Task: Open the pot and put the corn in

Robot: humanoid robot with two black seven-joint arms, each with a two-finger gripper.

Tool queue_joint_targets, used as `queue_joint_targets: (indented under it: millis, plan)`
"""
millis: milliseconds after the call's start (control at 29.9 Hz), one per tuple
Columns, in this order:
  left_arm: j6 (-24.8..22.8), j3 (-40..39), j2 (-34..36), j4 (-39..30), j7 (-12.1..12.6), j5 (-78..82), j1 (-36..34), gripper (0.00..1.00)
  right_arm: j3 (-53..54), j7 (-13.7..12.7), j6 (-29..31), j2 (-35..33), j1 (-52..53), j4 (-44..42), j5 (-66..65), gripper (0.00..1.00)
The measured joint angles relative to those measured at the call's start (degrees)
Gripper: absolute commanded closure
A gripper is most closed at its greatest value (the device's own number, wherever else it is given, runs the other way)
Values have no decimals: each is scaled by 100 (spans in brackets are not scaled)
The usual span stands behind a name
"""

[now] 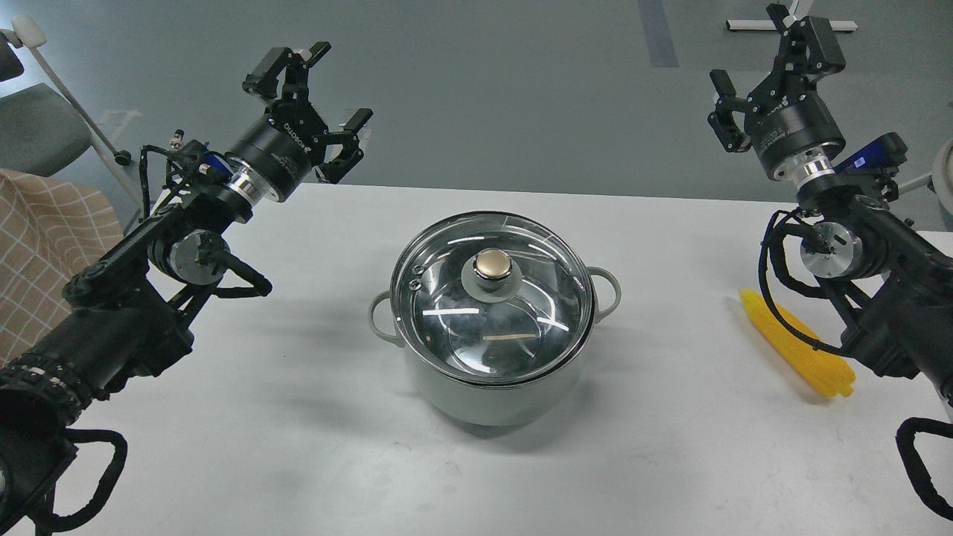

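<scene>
The pale grey-green pot [491,387] stands at the middle of the white table with its glass lid [493,299] resting on top, gold knob [493,264] upward. Loop handles stick out left and right. The yellow corn [800,346] lies on the table at the right, partly behind my right arm and its cable. My left gripper [322,93] hangs open above the table's far left edge, well away from the pot. My right gripper [774,71] is open too, raised beyond the far right edge, holding nothing.
The white table [298,417] spans the view, with grey floor beyond its far edge. A chair with a checked cloth [45,246] sits at the left. A white stand base [789,22] lies on the floor at the top right.
</scene>
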Motion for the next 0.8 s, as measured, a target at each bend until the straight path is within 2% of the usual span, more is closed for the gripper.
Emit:
queue_joint_targets:
  millis: [301, 501, 602, 735, 802]
  plan:
    - [3, -9, -11, -24, -9, -4, 36, 2, 8, 0, -23, 8, -79, 49, 4, 0]
    - [259, -3, 25, 27, 21, -70, 28, 2, 18, 0, -44, 44, -79, 57, 5, 0]
    - [393, -10, 11, 30, -67, -87, 21, 2, 18, 0, -53, 67, -79, 57, 3, 0]
    - [614, -37, -3, -22, -402, -107, 2, 2, 6, 0, -54, 78, -78, 57, -11, 0]
    - [722, -46, -7, -53, -474, -126, -7, 2, 3, 0, -53, 77, -73, 52, -18, 0]
